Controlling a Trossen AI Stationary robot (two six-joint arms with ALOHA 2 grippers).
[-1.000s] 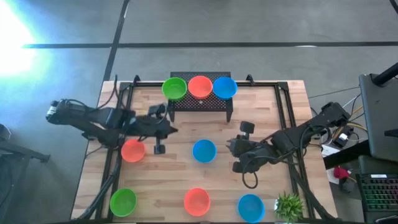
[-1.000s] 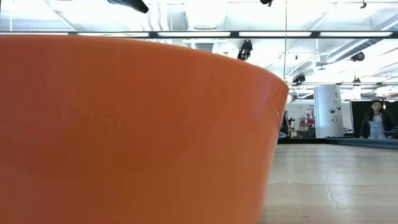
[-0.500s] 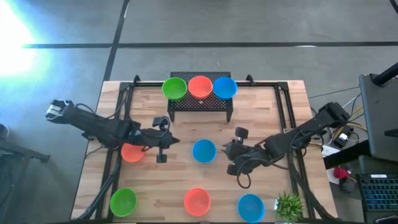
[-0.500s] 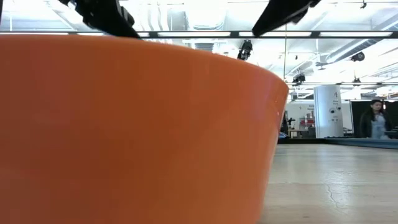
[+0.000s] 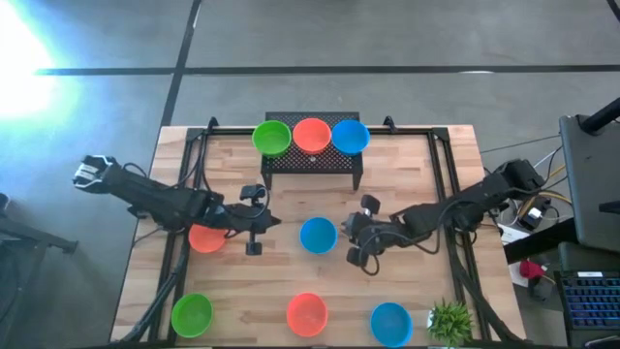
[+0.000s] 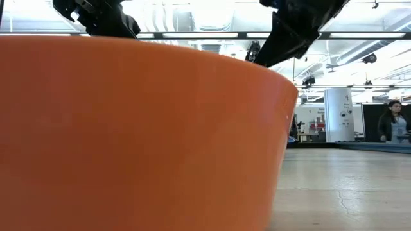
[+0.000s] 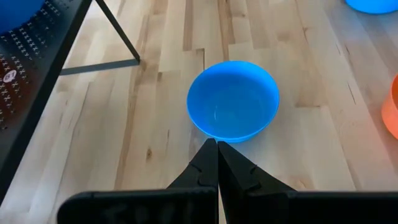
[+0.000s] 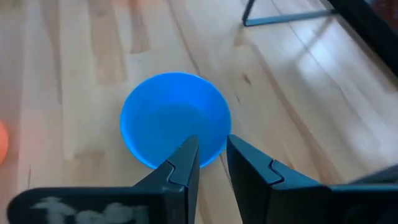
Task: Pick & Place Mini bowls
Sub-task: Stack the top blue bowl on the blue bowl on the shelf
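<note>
Blue plastic, mouth upward, marks the centre mini bowl (image 5: pixel 318 235), which stands upright on the wooden table (image 5: pixel 417 165); being round, it shows us no long axis. We see the right gripper (image 8: pixel 211 155) just beside this bowl's rim, its fingers (image 8: pixel 180 165) held a narrow gap apart and clasping nothing; whether one finger touches the wall we cannot tell. From the opposite side, the left gripper (image 7: pixel 217 149) points at the same bowl with its fingers (image 7: pixel 205 165) pressed together and empty, their tips just short of the bowl.

A green bowl (image 5: pixel 272 137), an orange-red bowl (image 5: pixel 311 135) and a blue bowl (image 5: pixel 350 136) sit in a row on the black rack (image 5: pixel 312 162). Along the near edge we see green (image 5: pixel 192 314), orange-red (image 5: pixel 307 313) and blue (image 5: pixel 390 322) bowls; another orange-red bowl (image 5: pixel 202 239) lies partly under the left arm.
</note>
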